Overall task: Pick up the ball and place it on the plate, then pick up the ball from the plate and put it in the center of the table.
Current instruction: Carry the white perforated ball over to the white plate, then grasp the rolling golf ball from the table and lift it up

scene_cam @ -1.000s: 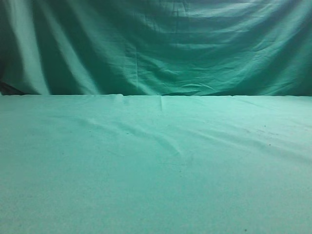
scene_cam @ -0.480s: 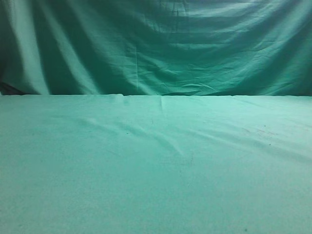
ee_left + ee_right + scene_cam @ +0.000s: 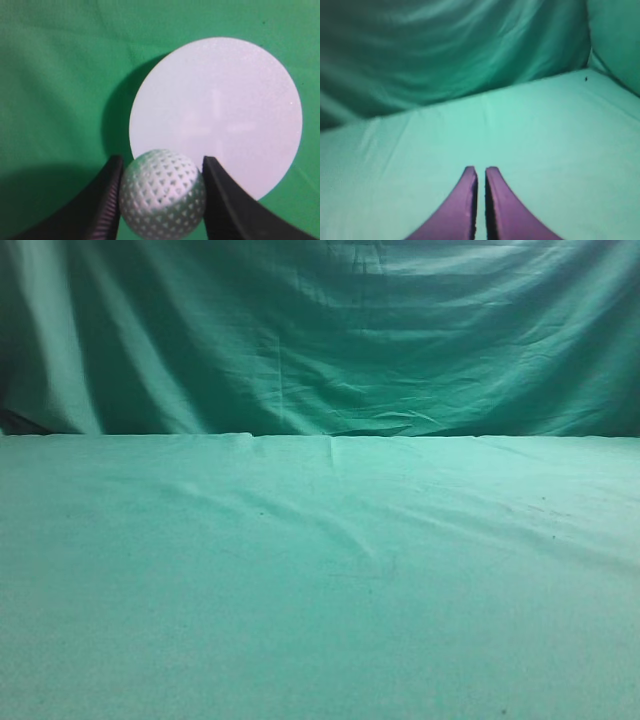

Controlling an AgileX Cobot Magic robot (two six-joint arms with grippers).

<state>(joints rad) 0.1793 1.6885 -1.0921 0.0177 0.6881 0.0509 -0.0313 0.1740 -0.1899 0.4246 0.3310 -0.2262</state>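
Left wrist view: the ball [image 3: 162, 192], white and dimpled, sits at the lower centre of the frame, clamped between the two black fingers [image 3: 107, 200] of the left gripper [image 3: 162, 196], one finger pressing each side. Behind it, filling the centre and right of the frame, lies the plate [image 3: 225, 110], a flat white disc resting on the table [image 3: 55, 90] (green cloth); the ball overlaps the plate's lower left edge, and whether it touches the plate cannot be told. Right wrist view: the right gripper [image 3: 480, 202] appears at the bottom centre, its fingers drawn together with only a thin slit between them, holding nothing. Exterior view: the table and, in the upper half, the draped green backdrop [image 3: 320, 330].
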